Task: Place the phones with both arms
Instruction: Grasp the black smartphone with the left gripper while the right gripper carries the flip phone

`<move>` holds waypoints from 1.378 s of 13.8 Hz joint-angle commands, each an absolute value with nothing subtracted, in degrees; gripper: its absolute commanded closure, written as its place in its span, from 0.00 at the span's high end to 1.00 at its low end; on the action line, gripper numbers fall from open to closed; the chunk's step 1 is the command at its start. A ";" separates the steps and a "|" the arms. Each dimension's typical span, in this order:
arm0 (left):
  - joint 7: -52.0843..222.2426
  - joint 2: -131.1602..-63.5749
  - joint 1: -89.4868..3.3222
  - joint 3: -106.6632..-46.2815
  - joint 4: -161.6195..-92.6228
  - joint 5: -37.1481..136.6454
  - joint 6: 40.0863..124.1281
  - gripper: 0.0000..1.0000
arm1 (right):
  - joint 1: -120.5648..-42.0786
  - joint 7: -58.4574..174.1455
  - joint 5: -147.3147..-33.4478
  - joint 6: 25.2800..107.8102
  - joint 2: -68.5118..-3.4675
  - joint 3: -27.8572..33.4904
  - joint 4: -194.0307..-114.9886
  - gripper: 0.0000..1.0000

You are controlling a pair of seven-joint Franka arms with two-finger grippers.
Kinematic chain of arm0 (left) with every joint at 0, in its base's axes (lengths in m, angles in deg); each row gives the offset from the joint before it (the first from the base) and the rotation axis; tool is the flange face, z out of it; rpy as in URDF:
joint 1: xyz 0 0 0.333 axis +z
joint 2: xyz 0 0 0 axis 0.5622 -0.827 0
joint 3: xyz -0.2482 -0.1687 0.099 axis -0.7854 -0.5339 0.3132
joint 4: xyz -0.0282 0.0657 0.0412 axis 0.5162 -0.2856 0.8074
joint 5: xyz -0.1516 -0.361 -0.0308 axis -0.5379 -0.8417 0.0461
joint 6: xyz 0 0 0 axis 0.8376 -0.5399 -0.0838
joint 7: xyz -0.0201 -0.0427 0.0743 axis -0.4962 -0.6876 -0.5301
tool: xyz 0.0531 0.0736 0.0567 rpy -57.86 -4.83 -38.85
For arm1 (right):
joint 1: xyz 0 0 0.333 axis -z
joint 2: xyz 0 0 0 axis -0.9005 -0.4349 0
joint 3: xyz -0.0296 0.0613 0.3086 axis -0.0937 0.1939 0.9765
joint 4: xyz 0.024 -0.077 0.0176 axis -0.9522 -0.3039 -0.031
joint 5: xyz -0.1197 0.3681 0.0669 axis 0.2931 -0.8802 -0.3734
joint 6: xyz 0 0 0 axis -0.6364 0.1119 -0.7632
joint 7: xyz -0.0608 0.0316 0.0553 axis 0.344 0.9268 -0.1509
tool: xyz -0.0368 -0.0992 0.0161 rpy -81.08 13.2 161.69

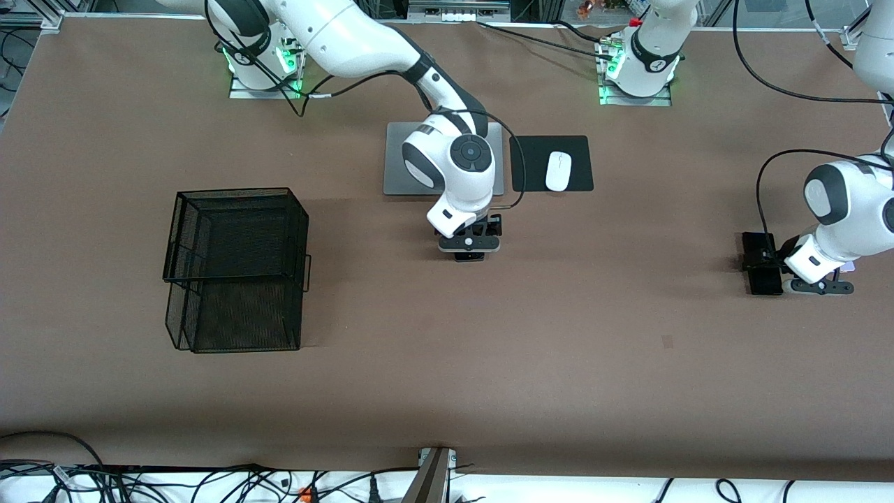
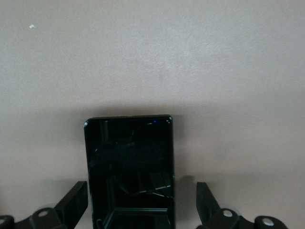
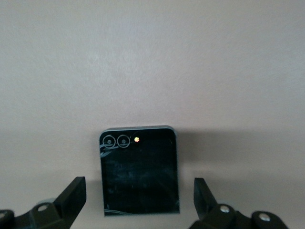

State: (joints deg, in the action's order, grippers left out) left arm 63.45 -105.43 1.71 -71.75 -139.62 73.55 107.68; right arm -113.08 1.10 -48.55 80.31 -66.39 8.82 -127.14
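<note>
Both jaws wide open, nothing held: right gripper (image 3: 138, 202) straddles black flip phone (image 3: 139, 171) mid-table, left gripper (image 2: 142, 205) straddles slab phone (image 2: 129, 171) at its end. Risk: off-centre closing skews or slips phones.

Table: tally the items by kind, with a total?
Phones: 2, slab phone and flip phone; the pale sliver by the left hand may be a third
Laptop: 1
Mouse: 1
Mouse pad: 1
Wire basket: 1
Total: 6
</note>
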 commanded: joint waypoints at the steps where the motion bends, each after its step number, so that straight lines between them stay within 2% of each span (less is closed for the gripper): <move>1: 62.11 -105.23 3.06 -72.56 -139.38 75.26 107.94 1.00 | -113.53 1.57 -46.86 81.88 -67.89 8.79 -126.68 1.00; 5: 61.93 -107.25 4.63 -72.56 -139.21 76.23 108.03 1.00 | -113.62 1.40 -46.94 83.46 -68.42 8.88 -127.47 0.98; 6: 62.19 -107.43 4.64 -72.56 -139.21 76.14 108.03 0.92 | -113.53 1.48 -46.94 83.46 -68.34 8.79 -127.47 0.63; 7: 62.63 -107.43 4.64 -72.65 -139.21 76.14 108.03 0.73 | -113.62 2.01 -46.77 83.46 -68.34 8.79 -127.47 0.32; 8: 62.63 -107.43 4.47 -72.65 -138.94 76.14 107.42 0.51 | -113.62 2.36 -46.59 82.85 -67.99 8.79 -127.30 0.15; 9: 62.72 -107.26 4.46 -72.65 -138.94 76.14 107.24 0.37 | -113.53 2.36 -46.77 81.46 -67.29 8.79 -127.03 0.10; 10: 62.72 -107.17 4.46 -72.65 -138.85 76.14 107.24 0.34 | -113.53 2.36 -46.85 77.18 -65.54 8.88 -126.51 0.08; 12: 62.72 -106.03 4.29 -73.26 -138.59 76.14 105.32 0.33 | -113.01 2.45 -47.47 68.39 -61.33 9.06 -123.35 0.08; 15: 62.72 -102.43 2.89 -75.19 -133.78 76.14 94.36 0.33 | -109.33 3.93 -52.20 58.44 -53.34 8.71 -122.37 0.08; 17: 62.81 -100.93 1.57 -77.38 -128.95 76.14 85.75 0.33 | -106.34 9.36 -53.36 52.99 -46.92 7.75 -126.65 0.08; 19: 64.47 -99.70 -0.88 -79.32 -123.76 76.14 77.40 0.33 | -103.52 16.56 -53.97 52.70 -38.76 3.54 -136.47 0.08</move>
